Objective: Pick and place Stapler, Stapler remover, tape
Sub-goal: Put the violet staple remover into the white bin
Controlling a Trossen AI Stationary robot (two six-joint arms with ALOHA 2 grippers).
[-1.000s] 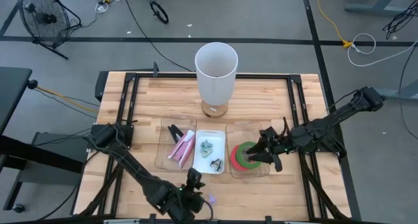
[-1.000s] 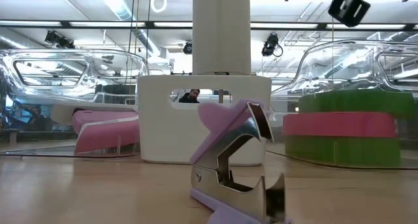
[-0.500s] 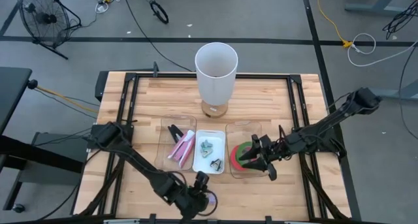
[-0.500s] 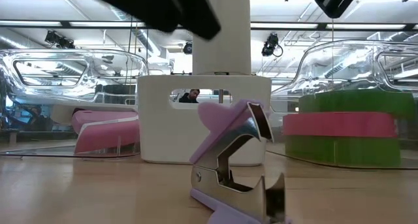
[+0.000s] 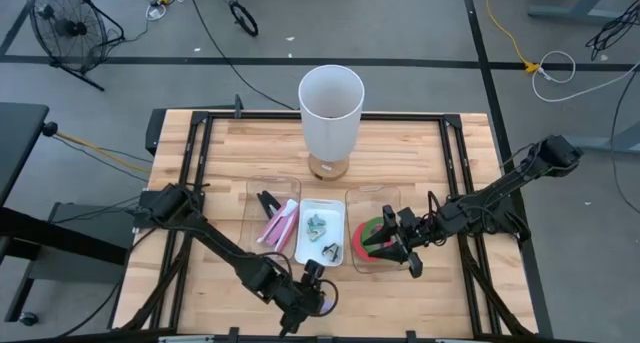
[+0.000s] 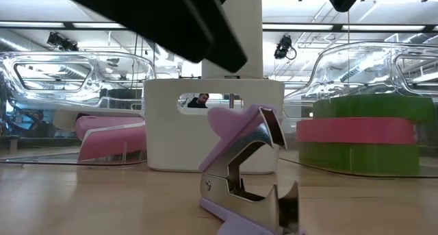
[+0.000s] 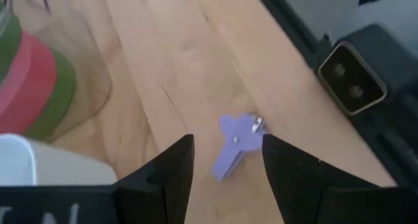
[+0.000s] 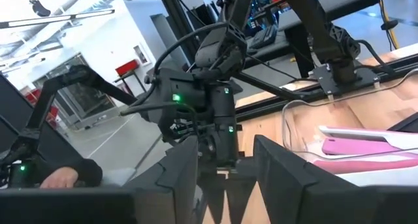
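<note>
The left gripper hangs with fingers spread over the purple staple remover on the bare wood at the table's front edge, lined up to straddle it for a pick. The right gripper, jaws apart and empty, hovers by the stacked tape rings in their clear tray

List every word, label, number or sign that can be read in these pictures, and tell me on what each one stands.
"N": a white letter, with part of another before it, on the dark body of the left gripper, cut off by the picture's edge; the whole word cannot be read.
Purple stapler remover: no text visible.
Green and red tape rings: no text visible.
Tall white cylinder: no text visible.
</note>
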